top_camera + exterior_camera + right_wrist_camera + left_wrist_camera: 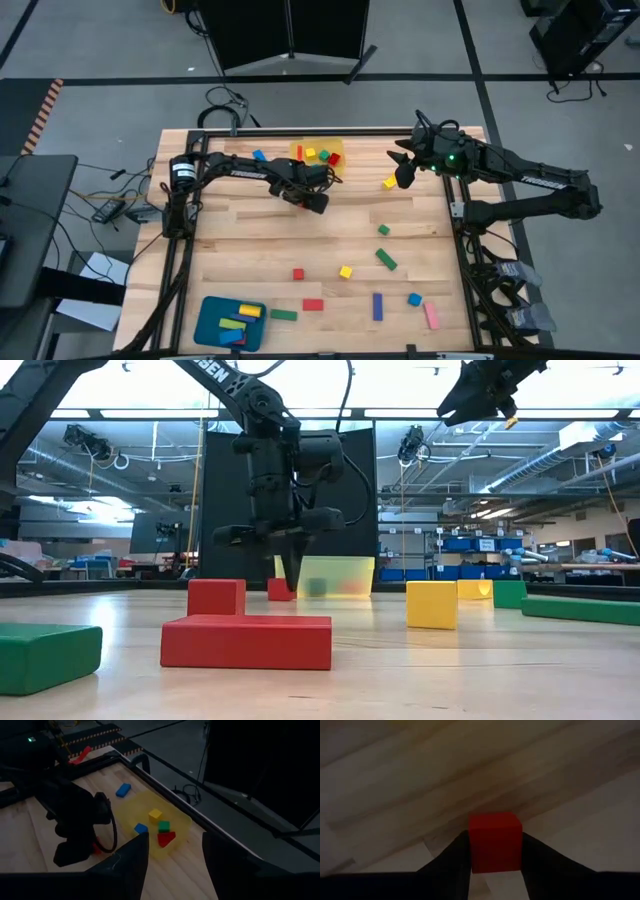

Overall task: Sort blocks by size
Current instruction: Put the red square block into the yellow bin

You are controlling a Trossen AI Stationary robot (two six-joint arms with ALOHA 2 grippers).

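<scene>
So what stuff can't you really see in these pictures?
- Left end effector: the high view hides its fingers under the arm; the left wrist view is dark but shows a red cube gripped between the fingers.
- Right end effector: hard to judge from the high view alone, but the right wrist view shows nothing between its fingers.
- Teal tray: its blocks overlap, so no count.
- Yellow tray: the low view blurs its contents.

Place: a robotics lab or workshop.
Evidence: grey concrete floor (100,40), exposed ceiling ducts (60,460), shelves of blue plastic storage bins (470,545), loose black cables (225,100), black backdrop panel (290,30).
</scene>
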